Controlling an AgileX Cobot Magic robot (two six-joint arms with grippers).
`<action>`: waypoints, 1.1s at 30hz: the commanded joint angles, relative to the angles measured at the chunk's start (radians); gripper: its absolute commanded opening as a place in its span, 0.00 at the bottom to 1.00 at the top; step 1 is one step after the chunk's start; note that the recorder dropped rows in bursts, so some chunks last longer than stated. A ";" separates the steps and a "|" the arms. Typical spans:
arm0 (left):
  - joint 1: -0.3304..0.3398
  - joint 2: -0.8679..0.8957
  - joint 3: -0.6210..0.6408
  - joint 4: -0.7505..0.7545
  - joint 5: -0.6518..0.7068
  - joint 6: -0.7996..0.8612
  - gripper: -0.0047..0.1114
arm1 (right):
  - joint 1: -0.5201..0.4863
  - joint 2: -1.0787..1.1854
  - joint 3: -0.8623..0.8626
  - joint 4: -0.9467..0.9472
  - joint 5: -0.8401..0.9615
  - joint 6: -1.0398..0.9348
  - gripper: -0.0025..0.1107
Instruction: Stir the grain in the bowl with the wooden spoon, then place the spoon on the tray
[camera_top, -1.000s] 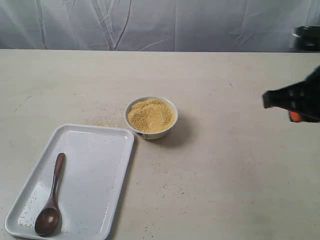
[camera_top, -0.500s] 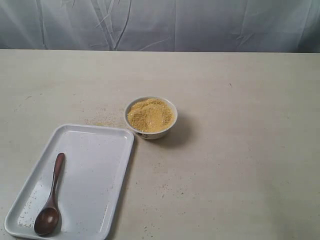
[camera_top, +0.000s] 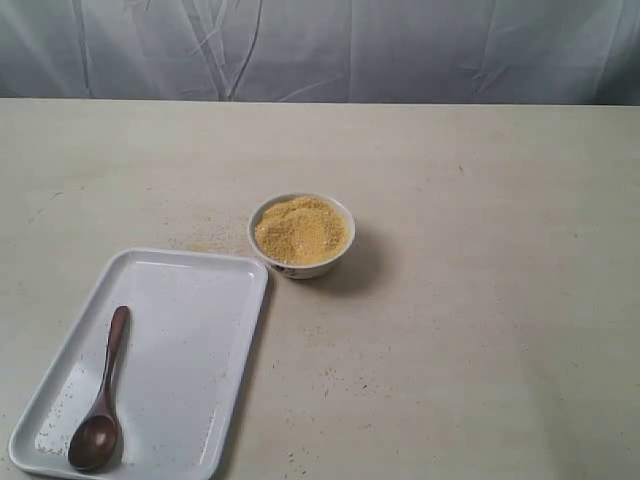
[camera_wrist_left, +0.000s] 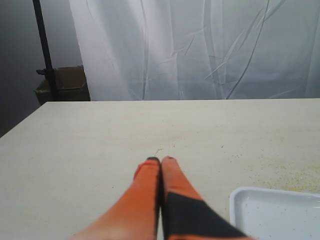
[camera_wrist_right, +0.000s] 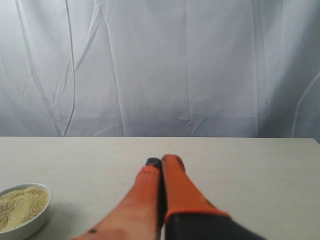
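Note:
The dark wooden spoon (camera_top: 102, 400) lies on the white tray (camera_top: 190, 340) at the front left, head toward the near edge. Just beyond the tray's far right corner stands the small white bowl (camera_top: 301, 235), heaped with golden grain (camera_top: 300, 230). Neither arm shows in the exterior view. My left gripper (camera_wrist_left: 160, 160) is shut with nothing in it, above bare table, a corner of the tray (camera_wrist_left: 272, 212) beside it. My right gripper (camera_wrist_right: 161, 161) is shut and empty too, with the bowl (camera_wrist_right: 25, 217) and its grain (camera_wrist_right: 20, 204) off to one side.
Stray grains lie scattered on the table (camera_top: 480, 300) around the bowl and tray. A white curtain (camera_top: 320, 50) hangs behind the table's far edge. A dark pole (camera_wrist_left: 44, 50) and a cardboard box (camera_wrist_left: 62, 84) stand past the table corner in the left wrist view.
The right arm, seen at the right edge of the exterior view one second ago, has withdrawn out of that view. Spoon, tray and bowl have not moved.

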 joint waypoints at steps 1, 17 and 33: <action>0.001 -0.005 0.005 -0.003 -0.004 -0.003 0.04 | -0.004 -0.007 0.004 -0.002 0.002 -0.001 0.02; 0.001 -0.005 0.005 -0.003 -0.007 -0.003 0.04 | -0.171 -0.007 0.004 0.020 -0.002 -0.001 0.02; 0.001 -0.005 0.005 -0.003 -0.007 -0.003 0.04 | -0.171 -0.007 0.181 0.076 -0.131 -0.239 0.02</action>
